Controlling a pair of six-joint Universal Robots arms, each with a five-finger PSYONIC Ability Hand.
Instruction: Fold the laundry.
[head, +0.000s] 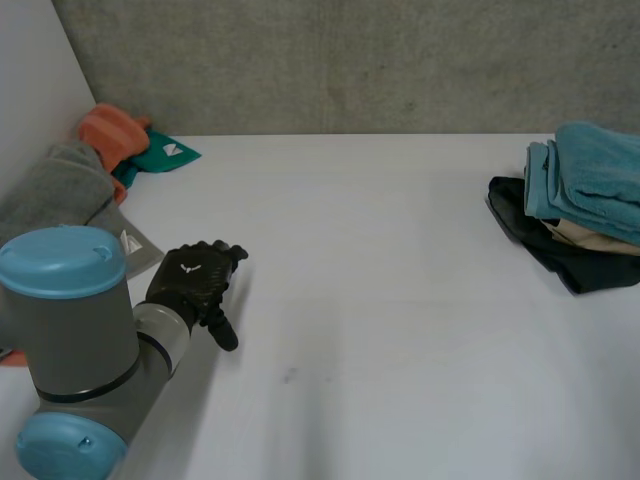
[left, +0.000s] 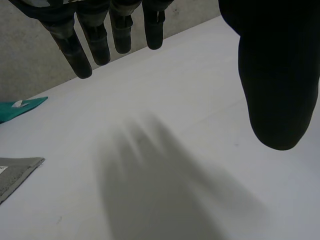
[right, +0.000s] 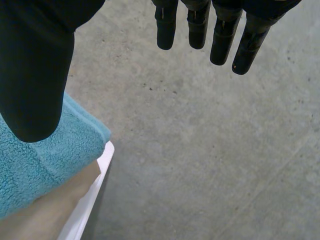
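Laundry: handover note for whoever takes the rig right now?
Left hand: open, above bare table beside the grey cloth.
Right hand: open, past the table edge over the floor, next to the stack.
Done: blue towel, beige cloth and black cloth stacked at right.
Left: grey cloth, orange cloth and teal cloth, heaped at left.

Head view overlooks the table (head: 380, 300) — left wrist view, close above it.
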